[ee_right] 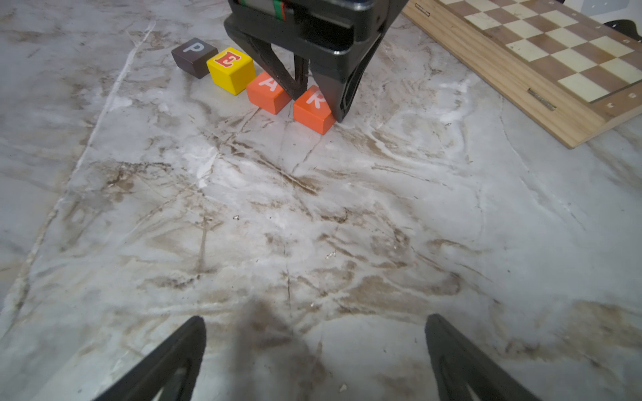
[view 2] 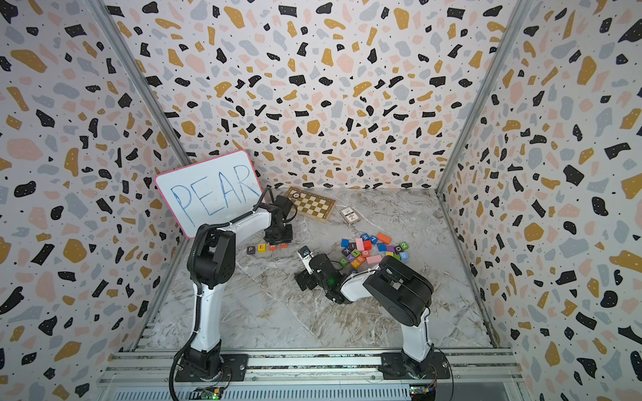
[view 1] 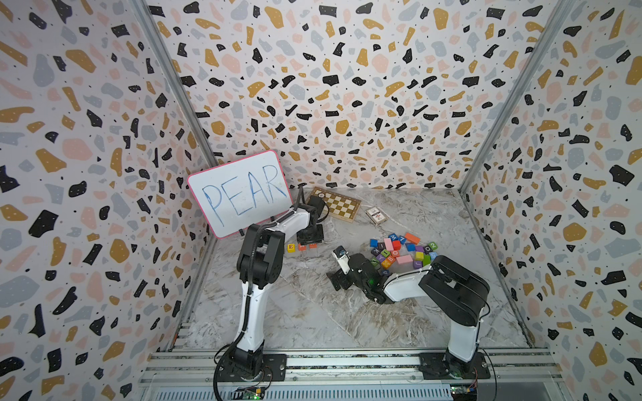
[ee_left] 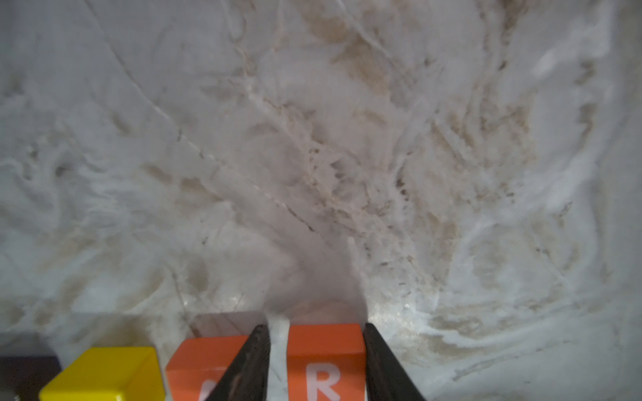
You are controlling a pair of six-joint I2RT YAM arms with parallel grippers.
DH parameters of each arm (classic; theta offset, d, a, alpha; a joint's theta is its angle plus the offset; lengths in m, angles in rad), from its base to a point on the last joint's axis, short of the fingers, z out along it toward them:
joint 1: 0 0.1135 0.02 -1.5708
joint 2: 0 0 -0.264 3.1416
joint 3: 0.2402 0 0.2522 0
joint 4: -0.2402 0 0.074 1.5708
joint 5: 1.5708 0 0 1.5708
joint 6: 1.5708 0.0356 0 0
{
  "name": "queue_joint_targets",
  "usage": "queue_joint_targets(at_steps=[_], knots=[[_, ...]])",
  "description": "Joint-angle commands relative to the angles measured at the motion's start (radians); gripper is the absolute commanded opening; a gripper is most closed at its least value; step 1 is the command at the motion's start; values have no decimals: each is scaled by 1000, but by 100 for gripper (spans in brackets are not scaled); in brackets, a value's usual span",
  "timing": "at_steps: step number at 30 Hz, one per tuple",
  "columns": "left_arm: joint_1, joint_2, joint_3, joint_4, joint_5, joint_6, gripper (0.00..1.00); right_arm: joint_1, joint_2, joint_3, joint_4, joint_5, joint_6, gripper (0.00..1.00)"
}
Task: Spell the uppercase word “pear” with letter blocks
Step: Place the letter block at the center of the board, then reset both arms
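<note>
Your right wrist view reads the whole row, P block [ee_right: 194,57], E block [ee_right: 231,69], A block [ee_right: 267,92], R block [ee_right: 312,111], near the counter's [ee_right: 312,225] left edge, toward its far corner. In a top view the left arm [view 1: 257,257] covers the P block. The left wrist view shows you the left gripper [ee_left: 315,328] slightly spread around the R block: one finger [ee_left: 382,364] touches its side, a strip of counter separates the other. There the P block is a dark, cut-off sliver. The right gripper [ee_right: 314,317] gapes wide over bare counter.
</note>
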Motion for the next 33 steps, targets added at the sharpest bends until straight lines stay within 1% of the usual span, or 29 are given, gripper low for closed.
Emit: queue_joint_targets(at_steps=[1, 5, 8, 11, 13, 14, 17, 18, 19, 21, 22, 24, 25, 26, 28, 30, 31, 32, 33], knots=[[3, -33, 41, -27, -28, 0, 44, 4, -24, 21, 9, -1, 6, 100], [0, -67, 39, -35, -48, 8, 44, 9, -54, 10, 20, 16, 0, 100], [-8, -118, 22, -21, -114, 23, 46, 12, -88, -6, 34, 42, -17, 100], [-10, -184, -21, 18, -118, 28, 48, 10, -133, -26, 26, 125, -36, 100], [-21, -246, -68, 34, -136, 37, 53, 1, -179, -55, 27, 202, -36, 100], [-28, -290, -111, 51, -154, 43, 58, -10, -210, -77, 34, 250, -35, 100], [-40, -460, -300, 172, -214, 70, 74, -93, -306, -160, 71, 266, -87, 100], [-41, -527, -378, 233, -226, 96, 82, -121, -344, -179, 50, 295, -113, 100], [-40, -583, -446, 284, -238, 125, 98, -148, -376, -190, 10, 301, -129, 100], [-41, -703, -584, 394, -310, 195, 99, -237, -457, -216, -80, 273, -143, 100], [-40, -749, -646, 451, -346, 243, 99, -273, -494, -236, -97, 269, -145, 100], [-36, -824, -793, 617, -420, 349, 99, -355, -593, -323, -43, 224, -211, 99], [-30, -841, -839, 662, -435, 380, 99, -383, -630, -370, 11, 238, -253, 98], [-21, -857, -881, 695, -428, 402, 99, -414, -668, -408, 36, 247, -275, 98], [10, -865, -931, 714, -364, 413, 99, -466, -711, -449, 29, 221, -263, 99], [69, -864, -962, 735, -256, 442, 99, -499, -696, -487, 87, 278, -269, 99], [102, -866, -952, 713, -181, 457, 99, -527, -680, -506, 123, 287, -264, 99], [129, -863, -962, 743, -120, 485, 100, -568, -659, -526, 163, 257, -250, 100], [150, -858, -981, 794, -101, 511, 100, -619, -643, -560, 226, 199, -231, 100]])
